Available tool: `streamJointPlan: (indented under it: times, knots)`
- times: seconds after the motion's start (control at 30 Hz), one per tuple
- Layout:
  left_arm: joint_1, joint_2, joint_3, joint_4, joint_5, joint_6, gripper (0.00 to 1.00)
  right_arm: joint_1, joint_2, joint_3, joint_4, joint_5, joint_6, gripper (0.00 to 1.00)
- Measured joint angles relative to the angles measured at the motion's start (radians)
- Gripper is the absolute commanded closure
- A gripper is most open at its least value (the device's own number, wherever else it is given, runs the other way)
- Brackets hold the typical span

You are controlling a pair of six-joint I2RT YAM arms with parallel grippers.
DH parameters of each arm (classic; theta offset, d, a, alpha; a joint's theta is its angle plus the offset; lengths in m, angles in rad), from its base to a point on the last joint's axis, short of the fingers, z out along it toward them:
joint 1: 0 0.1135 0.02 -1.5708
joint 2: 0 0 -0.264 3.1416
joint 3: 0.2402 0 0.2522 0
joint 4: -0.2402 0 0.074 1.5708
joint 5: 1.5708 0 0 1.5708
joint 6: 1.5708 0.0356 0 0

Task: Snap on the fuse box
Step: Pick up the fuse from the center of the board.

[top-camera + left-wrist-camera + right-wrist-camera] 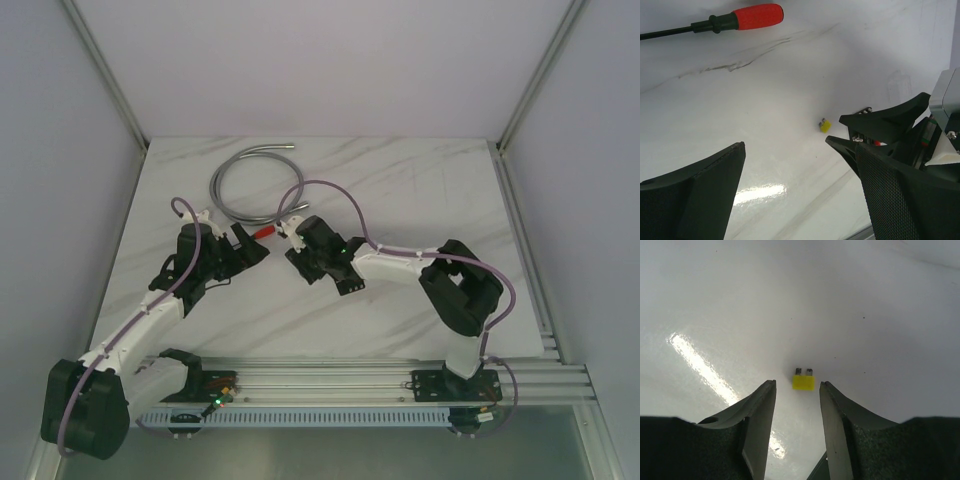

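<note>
The black fuse box is partly in view beneath my right gripper. A tiny yellow fuse [803,382] lies flat on the white marble table, prongs pointing away, just ahead of my right gripper [797,383]. That gripper is open, its fingertips on either side of the fuse without touching it and with nothing held. The left wrist view shows the same fuse [825,125] in front of the right gripper [834,129]. My left gripper [800,146] stands wide open and empty over bare table, close to the left of the right gripper [293,245].
A screwdriver with a red handle [757,16] lies just behind both grippers, its handle [265,230] between them in the top view. A grey flexible hose [240,175] curls at the back. Metal frame rails run along the table edges.
</note>
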State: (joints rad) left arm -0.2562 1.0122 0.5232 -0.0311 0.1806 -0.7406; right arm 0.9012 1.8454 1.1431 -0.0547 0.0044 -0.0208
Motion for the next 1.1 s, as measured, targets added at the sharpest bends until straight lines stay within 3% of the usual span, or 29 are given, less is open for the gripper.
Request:
streamJointPlan:
  times: [0.33,0.93,1.1]
  knots:
    - [0.0,0.0,0.0,0.0,0.003,-0.006,0.0,0.0,0.001,-0.009,0.008,0.015,0.002,0.56]
    - [0.0,0.0,0.0,0.0,0.014,-0.011,0.0,-0.004,0.037,-0.031,0.047,0.008,0.014,0.75]
    - [0.0,0.001,0.0,0.008,0.043,-0.027,0.07,-0.004,0.02,-0.061,0.077,0.007,0.017,0.76]
